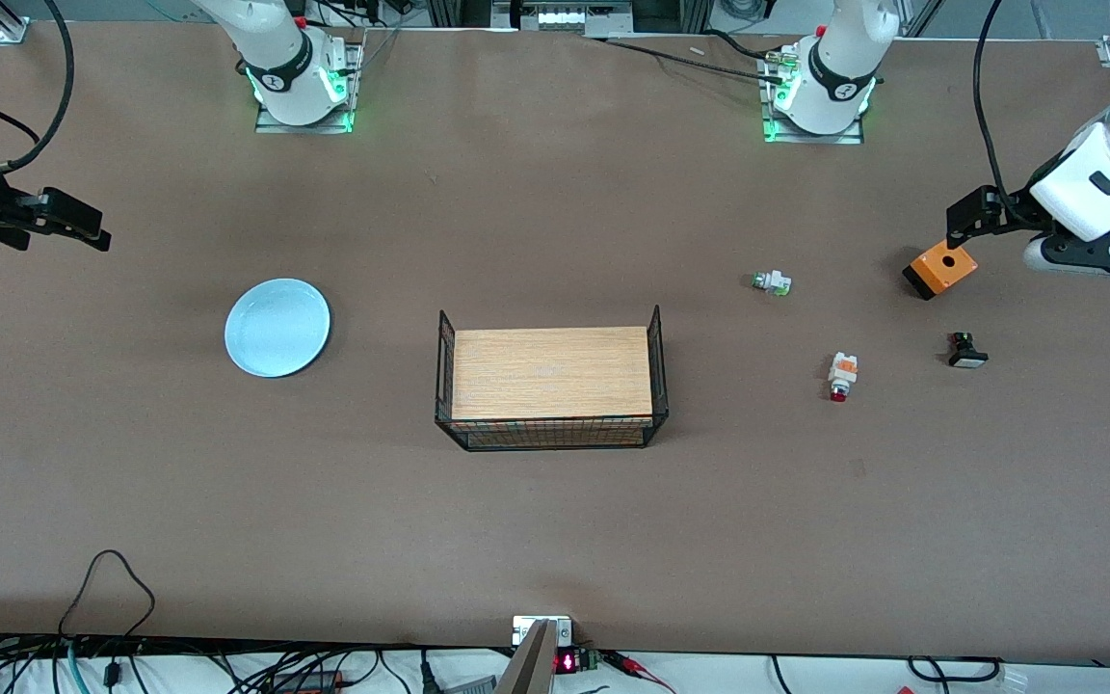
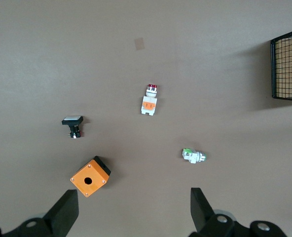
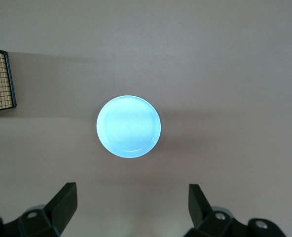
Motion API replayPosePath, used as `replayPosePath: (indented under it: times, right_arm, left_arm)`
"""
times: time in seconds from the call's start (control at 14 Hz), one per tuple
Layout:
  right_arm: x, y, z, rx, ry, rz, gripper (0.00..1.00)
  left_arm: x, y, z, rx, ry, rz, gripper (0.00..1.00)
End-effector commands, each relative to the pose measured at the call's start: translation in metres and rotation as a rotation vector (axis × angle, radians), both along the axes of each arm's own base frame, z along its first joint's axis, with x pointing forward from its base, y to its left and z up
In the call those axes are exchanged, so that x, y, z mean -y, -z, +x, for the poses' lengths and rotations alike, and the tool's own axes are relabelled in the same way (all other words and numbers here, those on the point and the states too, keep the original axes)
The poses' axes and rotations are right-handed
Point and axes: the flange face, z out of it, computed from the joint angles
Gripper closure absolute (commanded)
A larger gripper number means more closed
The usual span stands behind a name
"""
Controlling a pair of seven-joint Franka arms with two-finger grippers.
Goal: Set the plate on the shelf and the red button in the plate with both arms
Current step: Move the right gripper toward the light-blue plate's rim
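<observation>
Pale-blue plate [image 1: 277,327] lies toward my right arm's counter end, red button [image 1: 841,376] toward my left; both my left fingers [image 2: 67,211] and right fingers [image 3: 63,202] hang spread.

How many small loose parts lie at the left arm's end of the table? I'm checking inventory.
4, all on the bare table: the red button, white part with green tip, orange box and black-based part.

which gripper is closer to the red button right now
Left. The left gripper hangs open over the orange box at the left arm's end of the table, close to the red button. The right gripper, also open, is up at the other end, near the plate.
</observation>
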Motion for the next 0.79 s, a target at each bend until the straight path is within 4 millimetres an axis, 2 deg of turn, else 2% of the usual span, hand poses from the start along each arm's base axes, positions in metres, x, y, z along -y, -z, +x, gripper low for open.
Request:
replayPosePath:
  times: [0.0,0.36,0.5,0.71]
  right_arm:
    - [0.000,-0.011,-0.004,0.009,0.006,-0.011,0.00]
    - [0.000,0.002,0.003,-0.006,0.013,-0.012,0.00]
    - [0.000,0.020,0.011,-0.039,0.010,-0.010,0.00]
    - [0.007,0.069,0.032,-0.092,0.009,-0.063,0.00]
  left_arm:
    - [-0.001,-0.005,0.003,-0.005,-0.009,0.022,0.00]
    - [-0.001,-0.005,0.003,-0.007,-0.009,0.022,0.00]
    - [-0.001,-0.005,0.003,-0.007,-0.009,0.022,0.00]
    - [-0.001,-0.005,0.002,-0.007,-0.009,0.022,0.00]
